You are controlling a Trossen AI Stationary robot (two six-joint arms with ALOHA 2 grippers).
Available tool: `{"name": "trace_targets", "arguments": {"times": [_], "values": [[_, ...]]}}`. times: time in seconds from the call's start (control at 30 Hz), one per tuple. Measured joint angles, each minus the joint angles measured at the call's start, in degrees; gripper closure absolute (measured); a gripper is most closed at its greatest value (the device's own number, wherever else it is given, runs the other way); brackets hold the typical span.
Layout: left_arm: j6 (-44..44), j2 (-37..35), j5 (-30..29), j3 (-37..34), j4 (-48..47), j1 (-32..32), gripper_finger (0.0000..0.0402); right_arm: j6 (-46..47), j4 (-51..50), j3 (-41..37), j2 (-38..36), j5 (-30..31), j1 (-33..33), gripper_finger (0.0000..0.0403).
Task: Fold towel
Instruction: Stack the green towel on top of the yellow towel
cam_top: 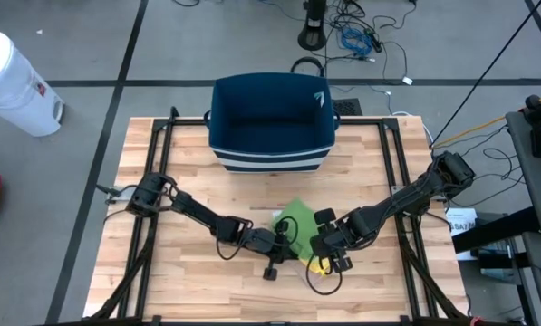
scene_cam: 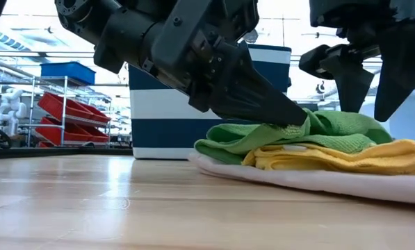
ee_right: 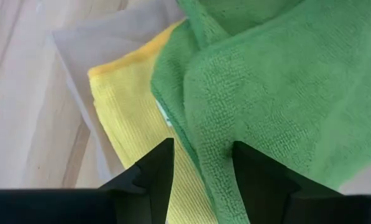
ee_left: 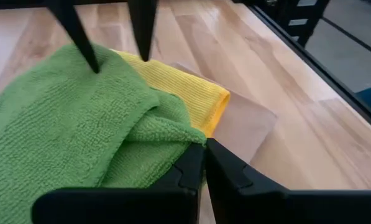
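— Behind the work area you've got a navy bin with white stripes near its base, sitting at the table's far edge.

— And off the table?

— You'll see a white cylinder on the floor at far left, cables beyond the bin, and red trays on a shelf across the room.

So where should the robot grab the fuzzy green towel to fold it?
Probably the fuzzy green towel is best pinched at its loose outer edge, lying over the yellow cloth, coming straight down from above. It lies rumpled on the stack, so a raised fold fits between fingers. The right gripper hangs open there; the left gripper pinches another fold.
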Motion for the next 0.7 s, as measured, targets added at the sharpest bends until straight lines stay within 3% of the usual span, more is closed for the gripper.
{"name": "trace_targets", "arguments": {"times": [0.2, 0.47, 0.6, 0.7], "values": [[0.2, 0.0, 0.2, 0.0, 0.0, -1.2, 0.0328, 0.0, 1.0, 0.0, 0.0, 0.5, 0.2, 0.0245], [3.1, 0.0, 2.1, 0.0, 0.0, -2.7, 0.0224, 0.3, 2.9, 0.0, 0.0, -2.0, 0.3, 0.0163], [5.5, 0.0, 1.6, 0.0, -0.2, -3.3, 0.0208, 0.6, 5.3, 0.0, 0.0, -4.1, 1.2, 0.0140], [9.0, 0.0, -2.0, 0.0, -0.1, -3.9, 0.0207, -0.2, 8.4, 0.0, 0.0, -3.4, 1.8, 0.0137]]}}
